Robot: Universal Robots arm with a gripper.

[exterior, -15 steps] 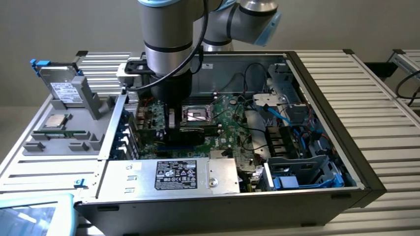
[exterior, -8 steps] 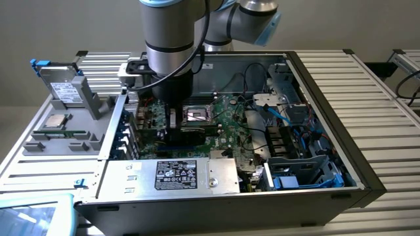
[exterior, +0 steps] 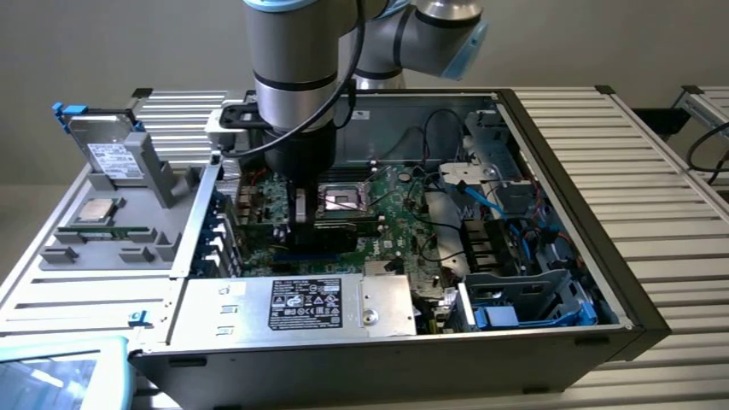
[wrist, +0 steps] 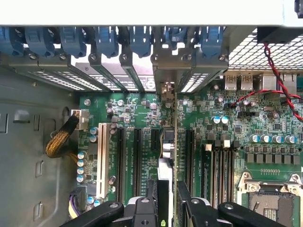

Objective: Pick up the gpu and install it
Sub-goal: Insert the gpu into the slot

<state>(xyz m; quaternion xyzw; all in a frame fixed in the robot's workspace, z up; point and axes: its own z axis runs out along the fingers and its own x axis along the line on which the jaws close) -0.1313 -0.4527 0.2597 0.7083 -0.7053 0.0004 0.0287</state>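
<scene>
Aluminium slats make up the bench (exterior: 667, 171), and on it an open computer case (exterior: 376, 371) lies on its side with its insides facing up. From above, the grey robot arm (exterior: 294, 51) reaches straight down into the case, over the green motherboard (exterior: 387, 209) and next to the bare processor socket (exterior: 341, 201). A silver power supply (exterior: 302, 303) sits at the near edge. Outside the case, on the exterior view's left, a grey parts tray (exterior: 114, 243) holds a labelled hard drive (exterior: 114, 158) and a small square chip (exterior: 97, 209). The gpu (wrist: 175, 142) is down inside the case, seen edge-on from the wrist, with the jaws clamped on it, one black finger on each face. Its thin board runs along the motherboard between the long black expansion slots (wrist: 137, 161) toward the rear openings under the blue retaining clips (wrist: 109, 40). I cannot tell whether its lower edge has reached a slot. To my eye the risk is alignment. If the card is a little tilted or off line with the slot, pushing down could jam its contact edge on the slot wall. The metal end bracket could also snag on the rear frame. A hard push while skewed might flex the motherboard or make the card slip in the grip.
</scene>
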